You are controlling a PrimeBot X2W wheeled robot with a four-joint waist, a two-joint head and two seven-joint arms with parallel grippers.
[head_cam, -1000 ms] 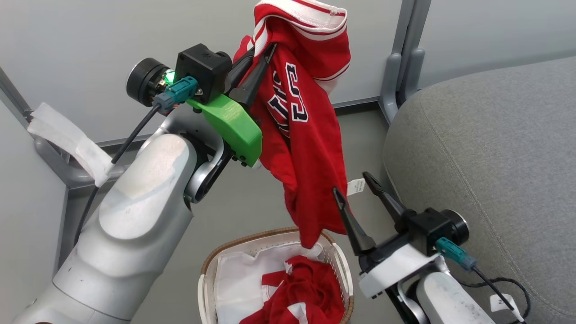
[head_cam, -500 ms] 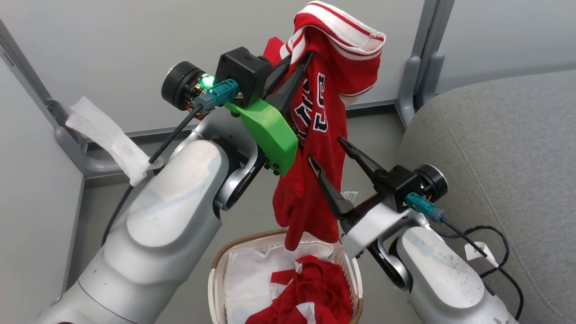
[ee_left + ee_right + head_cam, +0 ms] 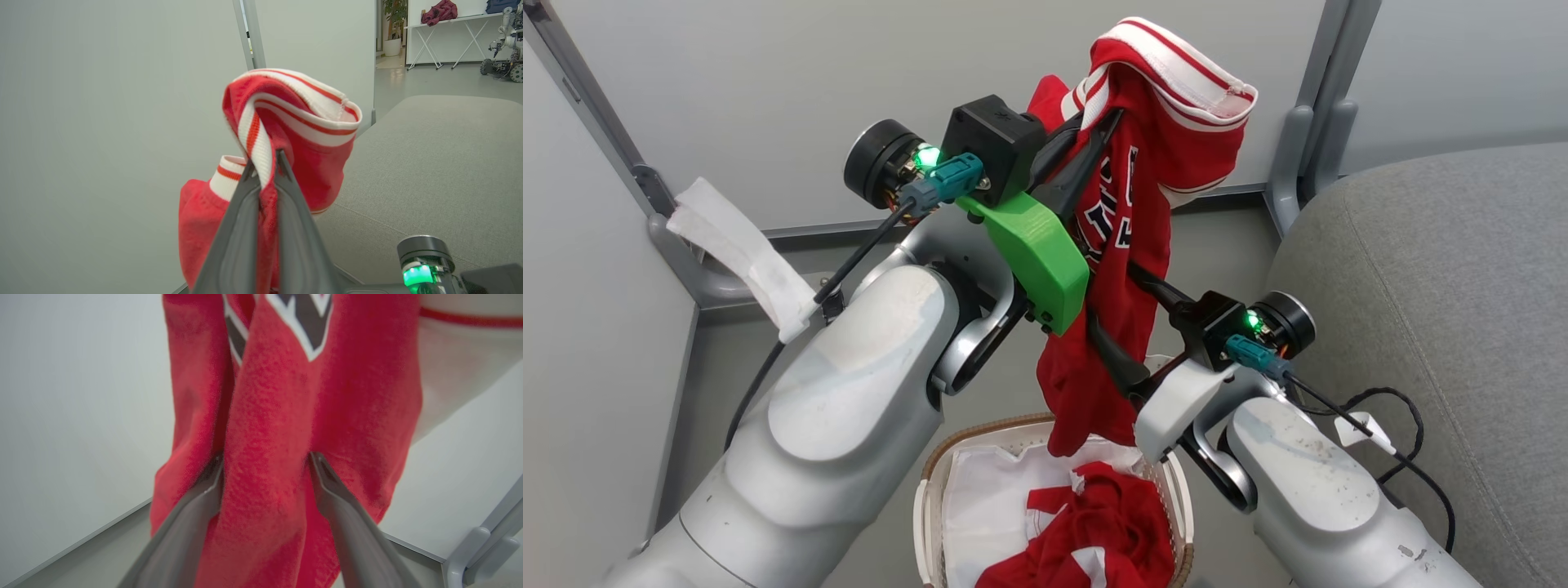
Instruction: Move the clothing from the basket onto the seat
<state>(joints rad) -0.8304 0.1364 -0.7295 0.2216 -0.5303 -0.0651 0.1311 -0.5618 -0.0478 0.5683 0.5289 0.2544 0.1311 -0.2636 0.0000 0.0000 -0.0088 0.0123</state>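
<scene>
Your left wrist view shows the left claw (image 3: 263,165) pinching the jersey (image 3: 294,122) by its striped trim. The right wrist view shows the right claw (image 3: 265,465) spread, with a hanging fold between its fingers. Head view, bottom centre: the basket (image 3: 929,498) holds the shorts (image 3: 1111,531) and a white liner (image 3: 988,506). The seat (image 3: 1421,286) is at right.

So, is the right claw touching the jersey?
Touching. Right wrist view: the jersey sits inside the open right claw, fabric pressed against both fingertips.

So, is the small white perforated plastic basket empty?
Not empty: a crumpled red garment with white trim lies inside the basket, on a white liner sheet.
</scene>
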